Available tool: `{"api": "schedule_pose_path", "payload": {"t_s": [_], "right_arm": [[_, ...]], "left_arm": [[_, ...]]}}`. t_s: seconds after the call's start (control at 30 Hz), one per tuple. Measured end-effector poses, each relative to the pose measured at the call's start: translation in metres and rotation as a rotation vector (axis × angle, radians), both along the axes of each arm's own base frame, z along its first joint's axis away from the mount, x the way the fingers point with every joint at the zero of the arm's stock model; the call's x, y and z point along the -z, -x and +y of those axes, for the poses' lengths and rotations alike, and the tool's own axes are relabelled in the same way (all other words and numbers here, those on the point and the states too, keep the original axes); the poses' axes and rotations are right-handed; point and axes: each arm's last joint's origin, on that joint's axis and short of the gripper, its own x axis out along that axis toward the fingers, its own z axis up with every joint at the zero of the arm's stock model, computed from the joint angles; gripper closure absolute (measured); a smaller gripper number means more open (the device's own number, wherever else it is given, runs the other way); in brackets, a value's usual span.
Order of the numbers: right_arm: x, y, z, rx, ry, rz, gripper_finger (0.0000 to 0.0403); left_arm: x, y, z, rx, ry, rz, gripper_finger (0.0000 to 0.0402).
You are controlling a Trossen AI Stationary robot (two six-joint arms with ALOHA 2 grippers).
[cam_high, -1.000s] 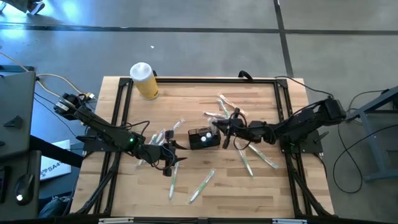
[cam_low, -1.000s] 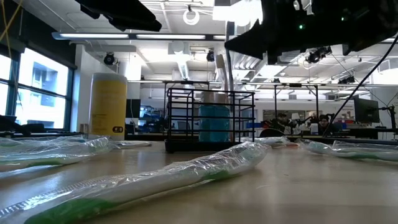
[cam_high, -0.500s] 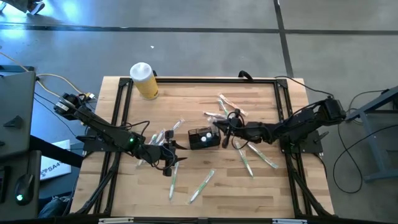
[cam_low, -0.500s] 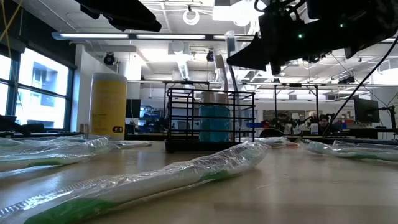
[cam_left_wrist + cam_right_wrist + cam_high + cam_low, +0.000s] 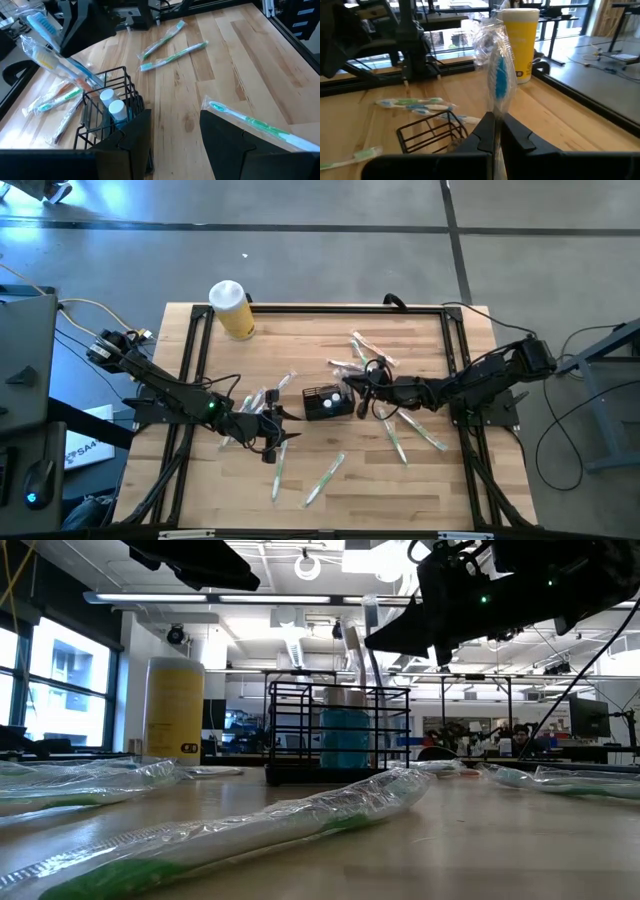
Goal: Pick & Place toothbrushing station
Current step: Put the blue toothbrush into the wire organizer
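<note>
The caddy (image 5: 327, 402) sits near the middle of the table (image 5: 300, 340), a black wire box with two white-capped bottles (image 5: 114, 109) standing inside it. The right gripper (image 5: 352, 387) hangs just over the caddy's right edge, its fingers (image 5: 485, 131) pinched tight on a wrapped blue toothbrush (image 5: 497, 75) held upright, handle end down toward the caddy. The left gripper (image 5: 268, 423) waits well above the table, just left of the caddy, fingers (image 5: 227, 135) spread apart with nothing between them. Wrapped green toothbrushes (image 5: 325, 478) lie scattered about on the wood. A yellow cylinder (image 5: 232, 310) with a white lid stands at the far left corner, well apart from the caddy.
</note>
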Motion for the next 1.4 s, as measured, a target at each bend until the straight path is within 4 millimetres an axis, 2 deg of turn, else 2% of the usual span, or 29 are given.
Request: {"api": "schedule_pose_path", "payload": {"t_s": [0.43,0.8,1.23,1.4], "right_arm": [[-0.005,-0.001,-0.002,-0.042,0.010,-0.046,0.0398],[0.025,-0.014,-0.005,-0.013,-0.013,-0.027,0.0398],[0.029,-0.015,-0.002,-0.016,-0.001,-0.015,0.0393],[0.029,-0.014,0.004,-0.052,0.018,-0.005,0.0372]], "left_arm": [[0.000,0.000,0.000,0.000,0.000,0.000,0.0239],[0.000,0.000,0.000,0.003,0.001,0.002,0.0239],[0.001,0.000,0.000,0.003,-0.003,0.008,0.0239],[0.001,0.000,0.000,0.003,-0.003,0.008,0.0239]]}}
